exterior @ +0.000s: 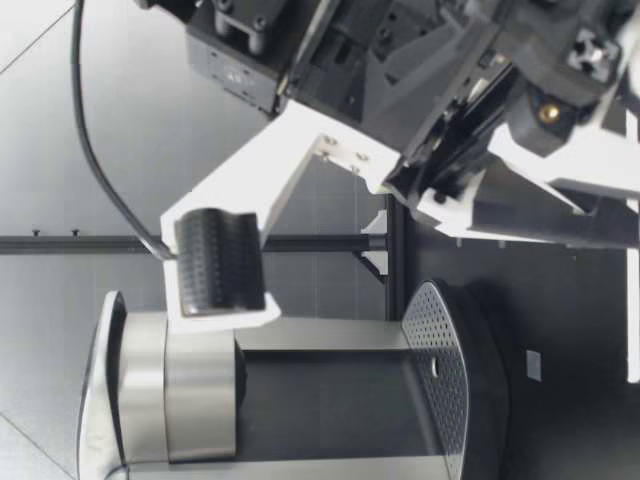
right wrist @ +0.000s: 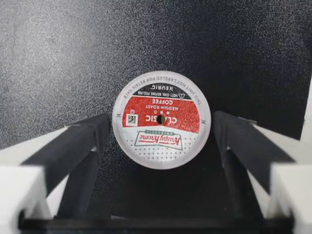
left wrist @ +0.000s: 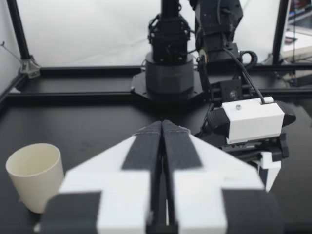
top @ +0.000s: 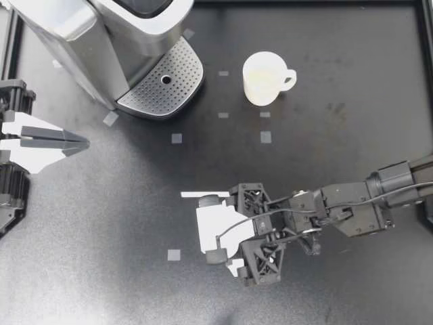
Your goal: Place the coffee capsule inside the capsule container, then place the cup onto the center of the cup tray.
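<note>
My right gripper (top: 210, 227) points down at the table's front middle, open. In the right wrist view a coffee capsule (right wrist: 161, 120) with a red and white foil lid lies on the table between its fingers (right wrist: 80, 141), which stand close on both sides. The gripper hides the capsule in the top view. A white cup (top: 265, 78) stands upright at the back, right of the coffee machine (top: 88, 40) and its perforated cup tray (top: 162, 84). My left gripper (top: 84, 143) is shut and empty at the left edge; the cup (left wrist: 34, 175) shows beside it.
Small grey tape squares (top: 265, 137) mark the black table. A black frame rail (top: 425, 40) runs along the table's edges. In the low view a gripper's ribbed wrist camera (exterior: 220, 265) hangs close to the camera, with the machine's tray (exterior: 440, 370) behind.
</note>
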